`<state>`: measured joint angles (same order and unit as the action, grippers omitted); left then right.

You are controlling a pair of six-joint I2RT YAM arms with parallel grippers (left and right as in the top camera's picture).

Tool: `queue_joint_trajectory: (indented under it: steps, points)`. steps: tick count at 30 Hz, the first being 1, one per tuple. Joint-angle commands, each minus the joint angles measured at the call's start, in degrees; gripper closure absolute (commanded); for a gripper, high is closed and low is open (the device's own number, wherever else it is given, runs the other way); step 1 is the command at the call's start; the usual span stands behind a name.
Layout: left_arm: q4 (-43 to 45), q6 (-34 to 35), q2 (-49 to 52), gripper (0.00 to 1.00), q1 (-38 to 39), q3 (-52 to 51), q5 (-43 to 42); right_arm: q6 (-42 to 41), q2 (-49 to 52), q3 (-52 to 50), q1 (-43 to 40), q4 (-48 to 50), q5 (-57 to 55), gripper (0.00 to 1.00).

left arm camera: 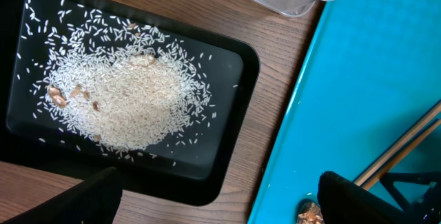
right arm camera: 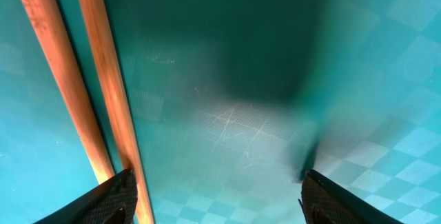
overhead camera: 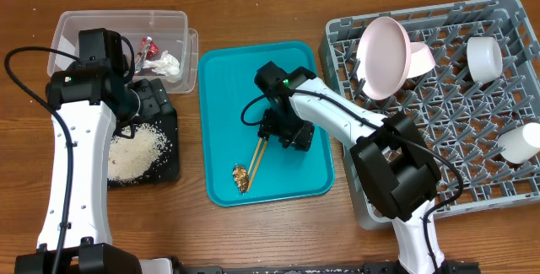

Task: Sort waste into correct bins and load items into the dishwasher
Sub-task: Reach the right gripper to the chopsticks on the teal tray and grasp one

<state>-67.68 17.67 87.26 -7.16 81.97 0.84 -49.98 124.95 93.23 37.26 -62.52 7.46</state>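
My left gripper (overhead camera: 156, 104) is open and empty above the black tray (overhead camera: 169, 169), which holds the rice grains (overhead camera: 135, 152). In the left wrist view the open fingers (left arm camera: 220, 207) span the black tray's (left arm camera: 227, 58) corner and the teal tray's edge, with rice (left arm camera: 131, 93) and the brown scrap (left arm camera: 310, 214) in sight. My right gripper (overhead camera: 287, 131) is open, low over the teal tray (overhead camera: 304, 72). The chopsticks (overhead camera: 257, 152) lie just beside its left finger (right arm camera: 217, 200), ungripped (right arm camera: 103, 79). The brown scrap (overhead camera: 240, 175) lies at the tray's front.
The clear tub (overhead camera: 84, 25) holds the red-and-white wrapper (overhead camera: 146, 51) and white tissue (overhead camera: 169, 63). The grey dish rack (overhead camera: 439, 131) on the right carries the plate (overhead camera: 381, 57), a bowl (overhead camera: 419, 55), another bowl (overhead camera: 485, 57) and the cup (overhead camera: 519, 142).
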Motion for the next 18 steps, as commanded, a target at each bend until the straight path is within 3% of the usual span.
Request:
queue_joint_trajectory:
  steps: [1, 18]
  points:
    - [0.02, -0.09, -1.11, 0.08, 0.07, 0.68, -0.46, -1.07, 2.78, -0.92, -0.02, 0.13, -2.14, 0.22]
    - [0.07, -0.11, -1.11, 0.09, 0.04, 0.68, -0.39, -1.07, 2.73, -0.55, 0.02, 2.29, 2.10, 0.21]
